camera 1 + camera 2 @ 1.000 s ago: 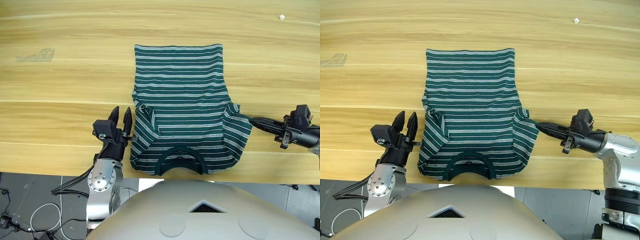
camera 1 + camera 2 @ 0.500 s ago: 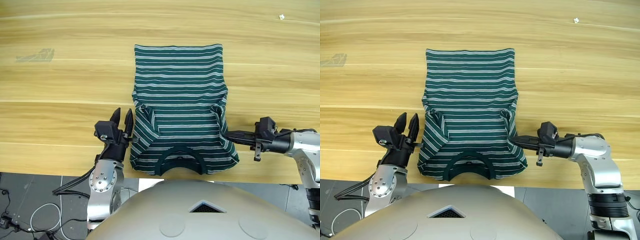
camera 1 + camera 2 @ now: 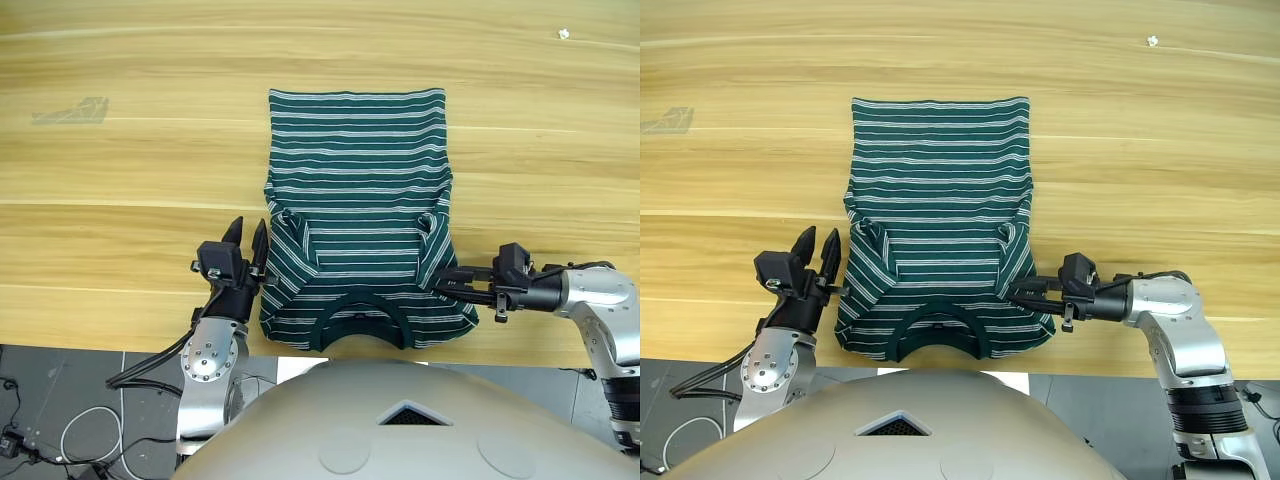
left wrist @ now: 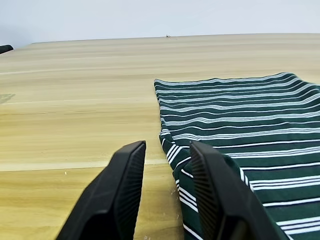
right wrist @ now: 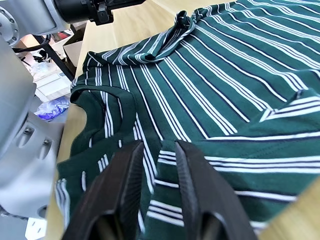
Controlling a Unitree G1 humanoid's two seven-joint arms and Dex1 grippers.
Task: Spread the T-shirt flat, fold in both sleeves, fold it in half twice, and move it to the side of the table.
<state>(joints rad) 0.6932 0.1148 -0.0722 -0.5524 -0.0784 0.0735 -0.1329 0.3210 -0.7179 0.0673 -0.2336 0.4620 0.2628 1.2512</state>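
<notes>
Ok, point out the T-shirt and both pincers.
T-shirt (image 3: 360, 170), left eye view, middle of its striped body.
left pincer (image 3: 247, 229), left eye view, midway between its fingertips.
right pincer (image 3: 441, 282), left eye view, midway between its fingertips.

The right gripper (image 5: 159, 148) has its two black fingers (image 5: 131, 186) pinched on a fold of the green striped T-shirt (image 5: 215, 85), close to the dark collar (image 5: 118, 107). The T-shirt lies across the wooden table (image 5: 300, 220), one sleeve (image 5: 181, 24) bunched inward on the far side. The left gripper (image 5: 100, 9) sits beyond that edge.
</notes>
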